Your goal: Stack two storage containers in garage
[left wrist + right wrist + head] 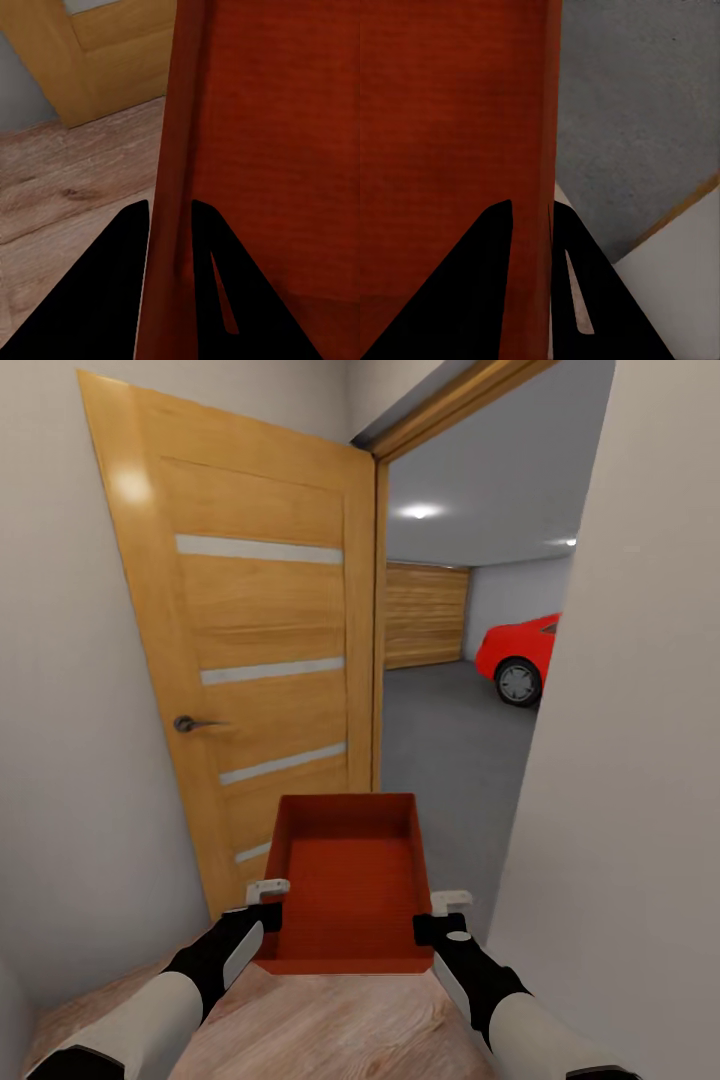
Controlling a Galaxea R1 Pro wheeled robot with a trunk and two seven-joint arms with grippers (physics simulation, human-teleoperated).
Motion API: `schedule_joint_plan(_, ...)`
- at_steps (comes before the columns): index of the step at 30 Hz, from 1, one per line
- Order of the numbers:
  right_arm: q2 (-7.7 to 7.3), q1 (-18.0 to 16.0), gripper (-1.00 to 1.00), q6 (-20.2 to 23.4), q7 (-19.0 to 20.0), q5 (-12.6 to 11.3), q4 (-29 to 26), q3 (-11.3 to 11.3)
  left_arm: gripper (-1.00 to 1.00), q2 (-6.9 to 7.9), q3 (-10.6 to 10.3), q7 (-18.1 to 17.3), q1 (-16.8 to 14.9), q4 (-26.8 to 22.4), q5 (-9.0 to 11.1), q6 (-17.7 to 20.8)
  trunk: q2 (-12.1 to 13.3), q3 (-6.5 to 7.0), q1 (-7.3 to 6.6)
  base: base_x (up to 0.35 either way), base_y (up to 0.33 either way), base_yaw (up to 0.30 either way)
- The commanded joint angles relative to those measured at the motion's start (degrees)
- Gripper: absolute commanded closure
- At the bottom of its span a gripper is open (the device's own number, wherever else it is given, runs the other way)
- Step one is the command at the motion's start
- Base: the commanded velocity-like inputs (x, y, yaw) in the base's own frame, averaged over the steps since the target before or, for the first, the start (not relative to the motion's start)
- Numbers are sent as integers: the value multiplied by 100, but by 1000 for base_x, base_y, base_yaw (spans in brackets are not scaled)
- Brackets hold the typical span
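I carry one orange-red bin (350, 885), open on top with plain walls, right in front of me at 12 o'clock. My left pincer (266, 905) pinches its left wall and my right pincer (440, 915) pinches its right wall. One wooden door (250, 660) stands open at 11 o'clock. Far off, at 1 o'clock, sits one red car (520, 650) on the grey garage floor (450, 740).

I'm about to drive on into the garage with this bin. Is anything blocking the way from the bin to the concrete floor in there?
Nothing visible blocks it. The storage container, held by the left claw and right claw, faces the open doorway. The wooden door is swung aside at left, a white wall flanks the right, and the red car sits far right on the floor.
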Motion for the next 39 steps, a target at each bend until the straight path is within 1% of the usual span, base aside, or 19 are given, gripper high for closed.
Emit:
schedule_joint_plan(1, 0, 0, 100, 42, 75, 2, -27, 47, 100, 8, 425, 116, -6, -12, -88, 51, -5, -8, 3, 248, 195, -1)
schedule_joint_plan(8, 3, 0, 100, 77, 66, -1, -27, 47, 100, 8, 422, 121, -6, -12, -88, 52, -5, -3, 3, 248, 195, -62)
schedule_joint_plan(21, 8, 0, 100, 82, 72, -6, -27, 47, 100, 8, 423, 124, -6, -12, -88, 52, -5, 28, 3, 248, 196, -268)
schedule_joint_plan(35, 8, 0, 100, 82, 72, -5, -27, 47, 100, 8, 423, 83, -6, -15, -87, 74, -5, 31, 3, 245, 230, -277)
schedule_joint_plan(39, 8, 0, 100, 82, 72, -1, -27, 47, 100, 8, 415, 127, -6, -38, -88, 49, -5, 31, 3, 83, 81, -277)
